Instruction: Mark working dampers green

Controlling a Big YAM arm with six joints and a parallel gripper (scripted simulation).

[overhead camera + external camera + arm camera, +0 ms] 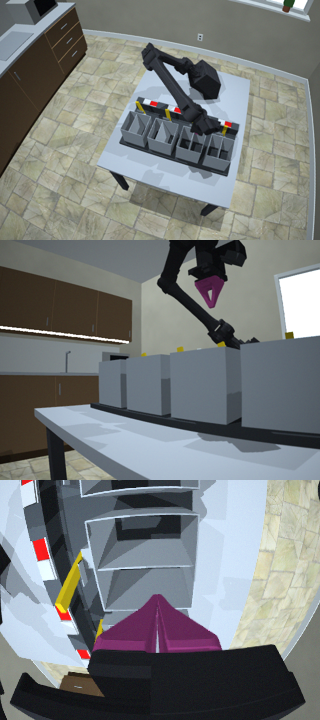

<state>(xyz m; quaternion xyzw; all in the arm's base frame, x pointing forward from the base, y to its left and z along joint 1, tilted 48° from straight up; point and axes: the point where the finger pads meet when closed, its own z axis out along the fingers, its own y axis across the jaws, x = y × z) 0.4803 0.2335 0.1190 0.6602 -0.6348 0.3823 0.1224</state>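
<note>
Four grey open-topped dampers stand in a row: far left (132,136) (111,384), second (160,147) (143,387), third (187,155) (197,387) (145,590) and far right (215,163) (281,387). Each has a yellow lever at its slider side. The first slider's window (153,103) (83,654), second's (177,110) (63,614), third's (41,550) and fourth's (227,124) all show red beside a white cover. The arm hides the third slider in the top view. My magenta gripper (211,306) (158,597) is shut and empty, high above the row near the third damper.
The dampers stand on a dark base strip (165,155) on the pale table (124,161). Yellow levers (140,107) (168,114) (224,130) stick up between sliders and dampers. The arm's dark base (205,80) stands at the back of the table.
</note>
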